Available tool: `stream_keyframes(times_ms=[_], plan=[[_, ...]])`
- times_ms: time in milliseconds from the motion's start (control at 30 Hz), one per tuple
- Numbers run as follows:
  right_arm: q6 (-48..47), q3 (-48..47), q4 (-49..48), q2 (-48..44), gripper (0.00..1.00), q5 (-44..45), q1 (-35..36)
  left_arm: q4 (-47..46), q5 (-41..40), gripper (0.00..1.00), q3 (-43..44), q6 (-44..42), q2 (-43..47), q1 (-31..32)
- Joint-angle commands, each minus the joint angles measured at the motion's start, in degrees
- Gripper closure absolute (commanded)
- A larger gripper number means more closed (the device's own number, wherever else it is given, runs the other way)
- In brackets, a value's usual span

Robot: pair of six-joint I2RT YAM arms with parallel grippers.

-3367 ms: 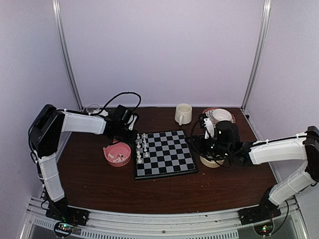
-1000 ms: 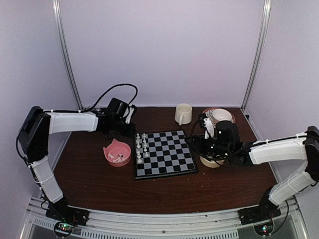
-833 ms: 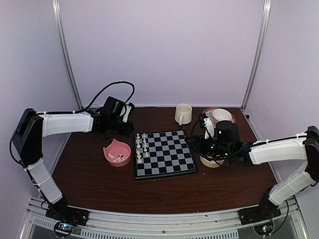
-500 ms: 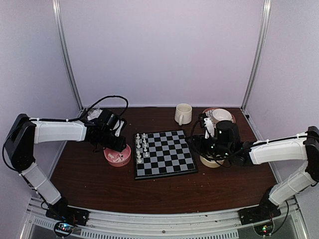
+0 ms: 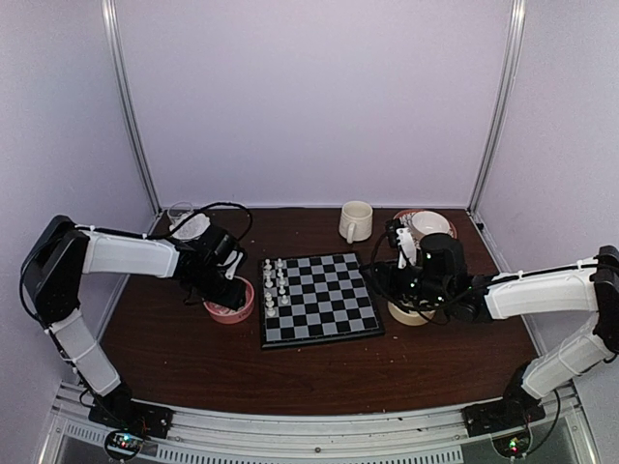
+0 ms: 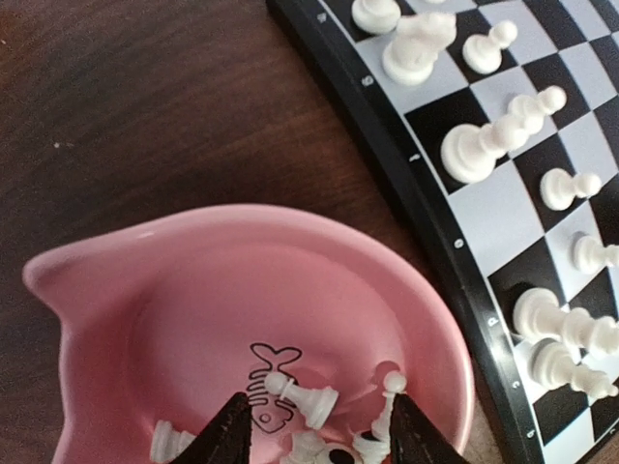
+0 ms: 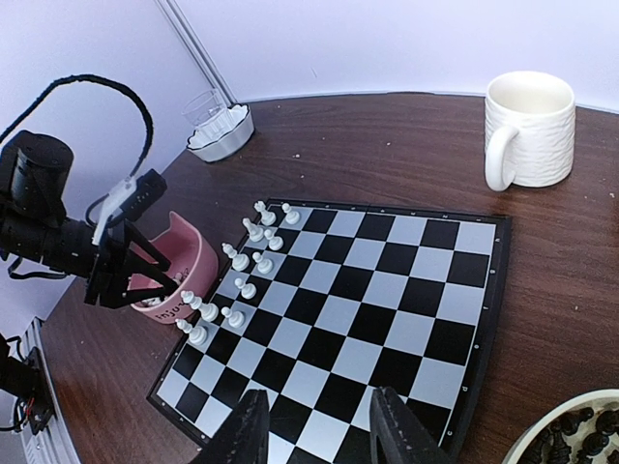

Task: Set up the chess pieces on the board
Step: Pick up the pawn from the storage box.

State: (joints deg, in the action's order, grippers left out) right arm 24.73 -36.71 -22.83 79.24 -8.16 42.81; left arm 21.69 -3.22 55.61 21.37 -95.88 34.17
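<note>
Pink glossy bowl [image 5: 232,311] sits just beside the board [image 5: 321,298] at its 9 o'clock edge; you have bare dark wood table [image 5: 319,377] toward 6 o'clock. White pieces [image 5: 274,287] stand in two files along that edge. From your left wrist, the left gripper [image 6: 319,435] is spread over the bowl's smooth hollow, a toppled pawn [image 6: 311,400] between its fingers. From your right wrist, the right gripper [image 7: 324,430] hangs spread above the matte checks, with a ribbed mug [image 7: 530,130] at 1 o'clock.
</note>
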Motion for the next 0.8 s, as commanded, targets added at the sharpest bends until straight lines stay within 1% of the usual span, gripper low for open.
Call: stream_keyframes(times_ms=[0, 133, 233, 300, 367, 500, 767], plan=[[-0.4, 0.4, -0.3, -1.5, 0.62, -0.4, -0.3, 2.1, 1.2, 0.51, 2.4, 0.7, -3.7, -0.4], [-0.4, 0.5, -0.3, -1.5, 0.62, -0.4, -0.3, 2.8, 0.6, 0.57, 2.9, 0.5, -4.2, -0.4], [-0.4, 0.5, -0.3, -1.5, 0.62, -0.6, -0.3, 3.3, 0.0, 0.66, 2.9, 0.3, -4.0, -0.4], [-0.4, 0.5, -0.4, -1.5, 0.62, -0.6, -0.3, 3.5, -0.2, 0.75, 2.8, 0.1, -3.7, -0.4], [-0.4, 0.5, -0.3, -1.6, 0.62, -0.5, -0.3, 3.3, -0.3, 0.79, 2.5, -0.1, -2.9, -0.4], [-0.4, 0.6, -0.2, -1.7, 0.62, -0.6, -0.3, 1.7, -0.6, 0.82, 1.2, -0.5, -0.1, -0.4], [-0.4, 0.4, -0.4, -1.2, 0.62, -0.9, -0.3, -2.9, -2.2, 0.82, -3.2, -1.5, 6.7, -0.4]])
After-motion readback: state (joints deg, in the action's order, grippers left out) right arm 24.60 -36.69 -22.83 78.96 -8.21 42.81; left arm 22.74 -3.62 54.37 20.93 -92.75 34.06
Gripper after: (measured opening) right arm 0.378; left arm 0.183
